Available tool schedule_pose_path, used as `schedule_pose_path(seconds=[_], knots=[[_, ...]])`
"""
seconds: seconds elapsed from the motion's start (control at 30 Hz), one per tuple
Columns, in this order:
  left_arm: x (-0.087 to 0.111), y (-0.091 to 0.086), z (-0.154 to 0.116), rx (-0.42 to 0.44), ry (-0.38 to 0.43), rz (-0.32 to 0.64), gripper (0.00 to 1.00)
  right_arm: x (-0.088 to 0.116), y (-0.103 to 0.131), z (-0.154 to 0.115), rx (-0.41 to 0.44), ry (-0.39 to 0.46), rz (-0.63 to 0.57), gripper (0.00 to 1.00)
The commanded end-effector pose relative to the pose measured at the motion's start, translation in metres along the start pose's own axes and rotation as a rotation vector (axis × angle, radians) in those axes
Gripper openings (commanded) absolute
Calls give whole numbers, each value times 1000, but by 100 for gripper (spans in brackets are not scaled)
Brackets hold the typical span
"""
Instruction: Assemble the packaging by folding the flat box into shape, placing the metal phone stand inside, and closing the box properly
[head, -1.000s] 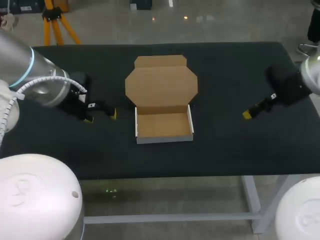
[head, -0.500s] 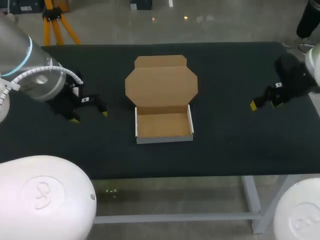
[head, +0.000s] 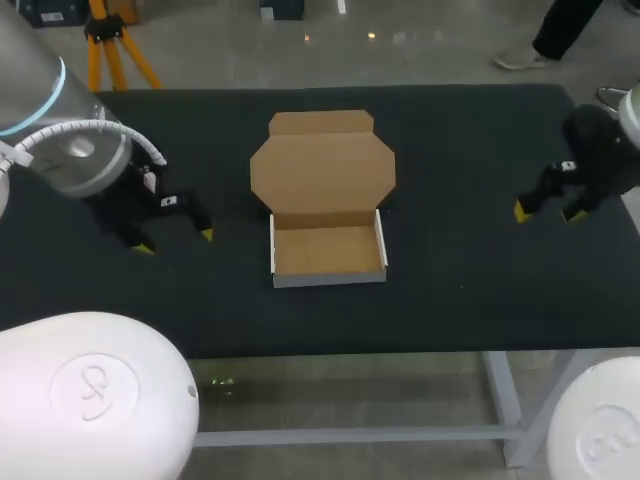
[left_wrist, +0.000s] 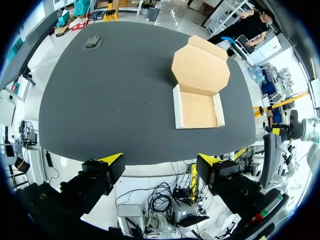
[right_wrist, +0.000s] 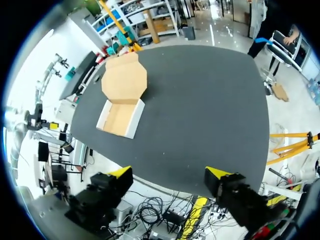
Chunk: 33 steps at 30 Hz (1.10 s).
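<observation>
A small dark object (left_wrist: 93, 42) on the table (left_wrist: 110, 100) is too small to be identified; the right arm (head: 605, 155) is cut off by the head view's edge.

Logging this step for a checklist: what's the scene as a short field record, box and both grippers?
box: brown cardboard box, tray walls folded up, nothing inside
lid: lid open, leaning back behind the tray
left gripper: open, beside the box, apart from it
right gripper: open, near the right edge of the black table
</observation>
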<state>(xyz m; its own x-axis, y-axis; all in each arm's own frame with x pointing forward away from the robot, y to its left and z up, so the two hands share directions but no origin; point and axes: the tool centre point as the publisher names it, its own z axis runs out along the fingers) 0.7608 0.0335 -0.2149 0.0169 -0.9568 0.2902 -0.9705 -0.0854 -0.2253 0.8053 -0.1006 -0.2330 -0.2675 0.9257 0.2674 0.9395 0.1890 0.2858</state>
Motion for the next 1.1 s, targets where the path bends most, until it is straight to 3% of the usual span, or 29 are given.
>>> schedule_pose_path(seconds=[0.03,0.47,1.1], knots=[[-1,-2,-6,-11,-15,-9,100,-2,-4,-7,9,-5,10,100],[-5,-5,-14,41,-22,-26,100,-11,-4,-5,-14,-1,83,100],[-11,-11,-11,59,-31,-51,100,-7,4,-2,-25,22,110,100]])
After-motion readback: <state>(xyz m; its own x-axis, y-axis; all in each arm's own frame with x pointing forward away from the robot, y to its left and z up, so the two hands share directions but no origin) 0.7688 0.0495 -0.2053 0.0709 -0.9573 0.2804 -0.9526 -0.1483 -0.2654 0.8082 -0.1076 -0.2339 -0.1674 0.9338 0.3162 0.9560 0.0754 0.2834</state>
